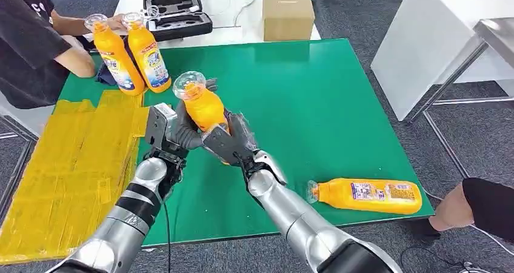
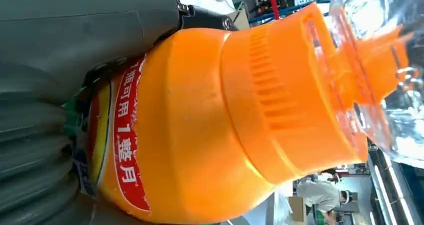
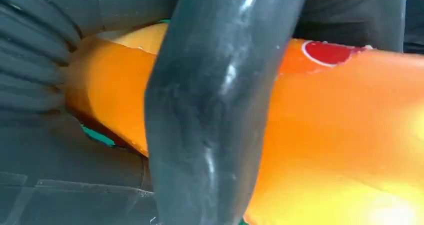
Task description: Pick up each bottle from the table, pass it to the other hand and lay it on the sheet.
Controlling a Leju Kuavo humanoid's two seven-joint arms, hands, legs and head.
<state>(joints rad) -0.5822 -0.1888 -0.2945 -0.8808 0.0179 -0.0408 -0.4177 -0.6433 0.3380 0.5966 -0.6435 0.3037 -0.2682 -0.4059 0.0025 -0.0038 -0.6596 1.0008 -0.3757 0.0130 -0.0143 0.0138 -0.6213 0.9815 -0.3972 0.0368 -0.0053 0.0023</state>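
Above the green table (image 1: 315, 97) both my hands hold one orange bottle (image 1: 203, 108) with a clear cap, cap tilted up and away. My left hand (image 1: 176, 130) grips its upper body from the left; my right hand (image 1: 233, 142) wraps its lower body from the right. Close up, the bottle (image 2: 210, 130) has a red label against the left palm, and a dark finger of the right hand (image 3: 220, 105) crosses the bottle (image 3: 340, 135). Another orange bottle (image 1: 367, 195) lies on its side near the table's front right edge. The yellow sheet (image 1: 66, 170) covers the table's left side.
A person in black at the far left holds two upright orange bottles (image 1: 133, 54) by their caps at the table's back left. A black case (image 1: 177, 12) and a cardboard box (image 1: 287, 12) sit on the white table behind. Another person's leg (image 1: 479, 206) shows at the right edge.
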